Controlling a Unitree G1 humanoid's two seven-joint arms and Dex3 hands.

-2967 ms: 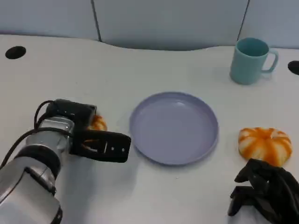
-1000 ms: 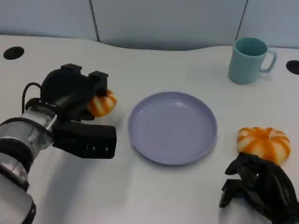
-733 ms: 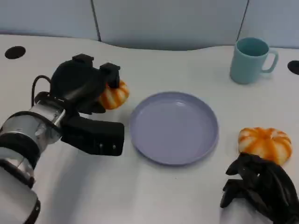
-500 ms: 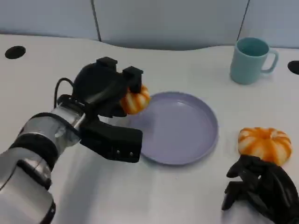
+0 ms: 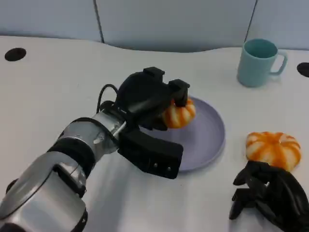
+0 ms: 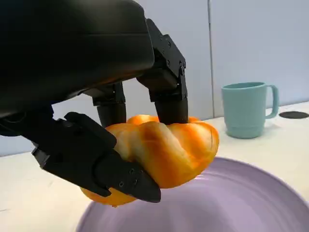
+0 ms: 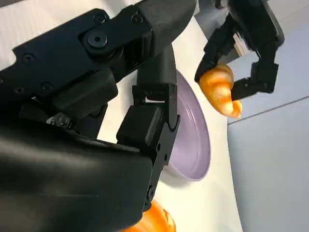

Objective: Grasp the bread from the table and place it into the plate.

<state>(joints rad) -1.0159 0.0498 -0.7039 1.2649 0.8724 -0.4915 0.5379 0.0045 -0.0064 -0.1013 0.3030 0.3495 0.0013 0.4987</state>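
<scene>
White counter [image 5: 58,82] against pale wall panels. Left hand [image 5: 145,99] grips the bread [image 5: 178,114], suspended clear above the plate [image 5: 207,140], over its middle. Release calls for a straight descent. Right hand [image 5: 270,198], fingers curled on nothing, rests well right of the plate.

Bare plate [image 5: 212,140] floor beneath the held bread [image 5: 179,114]; mug [image 5: 259,63] well apart

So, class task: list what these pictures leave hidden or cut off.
- Plate: head view, near-left rim hidden by the left hand.
- Bread roll: head view, left side covered by fingers.
- Second bread: right wrist view, mostly hidden behind the right hand.
</scene>
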